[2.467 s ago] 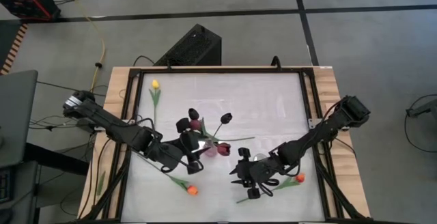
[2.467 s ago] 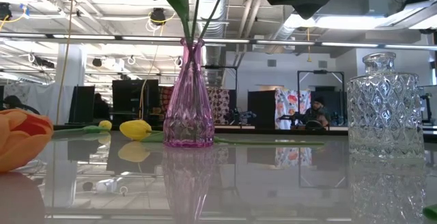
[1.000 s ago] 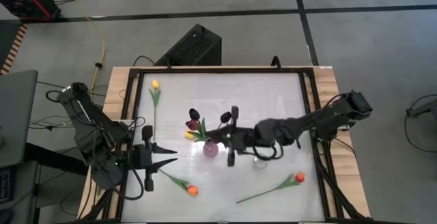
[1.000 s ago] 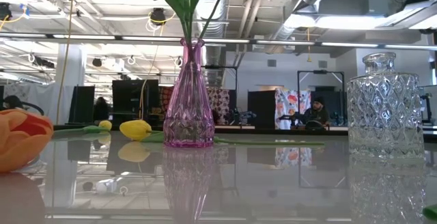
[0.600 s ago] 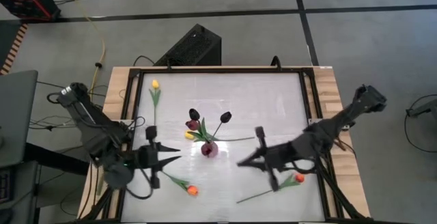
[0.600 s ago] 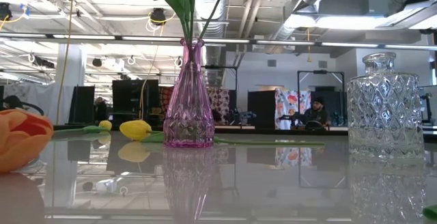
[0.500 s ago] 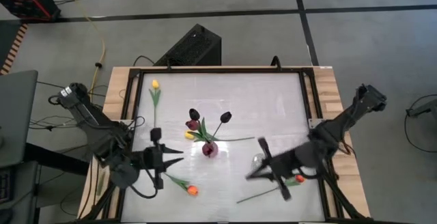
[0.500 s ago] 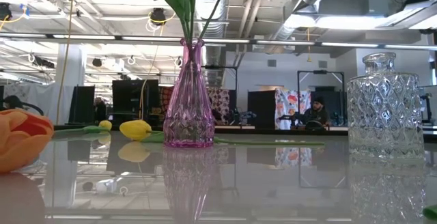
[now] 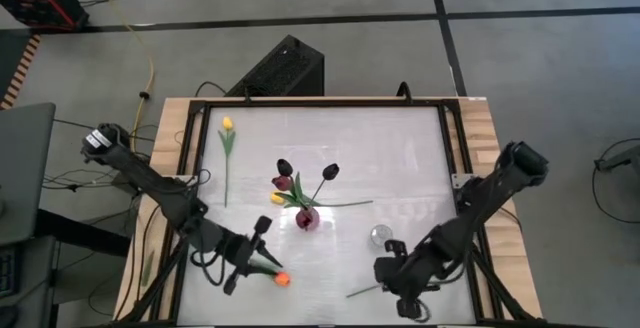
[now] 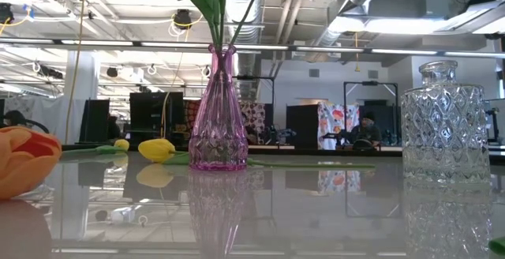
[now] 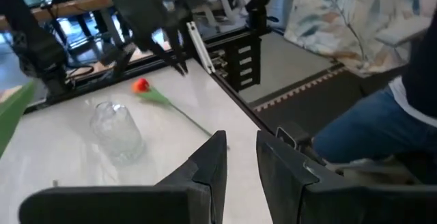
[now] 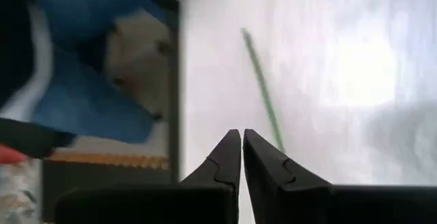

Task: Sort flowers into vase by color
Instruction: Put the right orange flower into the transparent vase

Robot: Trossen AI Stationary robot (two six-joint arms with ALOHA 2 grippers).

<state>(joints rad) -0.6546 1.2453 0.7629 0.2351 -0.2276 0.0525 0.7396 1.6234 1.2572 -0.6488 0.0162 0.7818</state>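
Note:
A pink vase (image 9: 307,218) (image 10: 218,117) stands mid-table with four dark tulips (image 9: 331,172) rising from its neck. Beside it, a yellow tulip head (image 9: 277,198) (image 10: 158,149) lies on the table. Another yellow tulip (image 9: 227,124) lies far-left. One orange tulip (image 9: 282,279) (image 10: 24,160) lies near-left, just beyond my left gripper (image 9: 256,252) (image 11: 240,157), which is narrowly open and holds nothing. My right gripper (image 9: 392,278) (image 12: 242,136) is shut and empty by the near edge. Just past its tips lies the green stem (image 12: 263,94) (image 9: 360,290) of the second orange tulip (image 11: 141,85).
A clear cut-glass vase (image 9: 380,235) (image 10: 443,125) (image 11: 117,132) stands right of the pink one, close to my right arm. A loose green stem (image 9: 345,205) lies between them. A black frame rail (image 9: 455,148) edges the table. A person's leg (image 11: 382,128) shows beyond the table's near edge.
My right arm has swung from over the pink vase toward the near-right and come near the right orange tulip's stem, now covering its head in the high view. My left gripper has moved toward the near edge, up to the left orange tulip. One dark red tulip has shifted at the pink vase; the other flowers and the vases have stayed put.

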